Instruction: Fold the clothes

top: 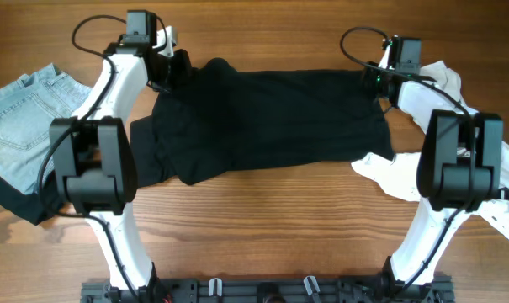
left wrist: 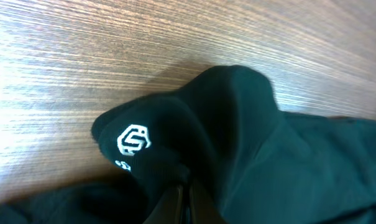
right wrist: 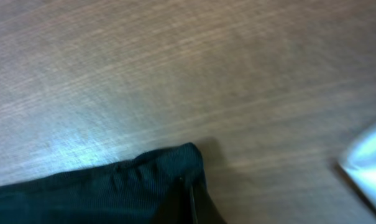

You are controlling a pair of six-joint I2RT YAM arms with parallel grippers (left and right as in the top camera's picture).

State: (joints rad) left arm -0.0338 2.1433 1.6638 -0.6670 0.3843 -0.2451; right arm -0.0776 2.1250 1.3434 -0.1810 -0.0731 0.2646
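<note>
**Both pairs of fingers clamped on the one black garment**

Left fingers (left wrist: 169,210) are pressed all but together, just a thin slit between them, and a bunched fold of the black garment (top: 271,118) is pinched in that slit. Right above the pinch, a small white logo (left wrist: 132,139) shows on a rounded hump of the fabric, with bare wood beyond it.

Over to the right fingers (right wrist: 203,208): same story. They are squeezed nearly closed on a corner of the same black cloth, and the hem runs off along the wood.

From overhead, the count: one black garment, one denim garment (top: 27,105), one white garment (top: 393,172), and one more dark piece of cloth (top: 18,202) poking out from under the denim. That makes four pieces of clothing, with two arms at work.

The black garment is spread wide along the far edge of the tabletop (top: 262,227) and stretches between the two arms. It is rumpled and doubled over on its left side and flatter toward the right. The left fingers hold its far left corner and the right fingers hold its far right corner.

The denim lies flat at the left edge, well clear of the black garment. The dark piece beneath it reaches toward the near left corner. The white garment is crumpled at the right edge, partly under the right arm, and it touches the black garment's near right corner.
</note>
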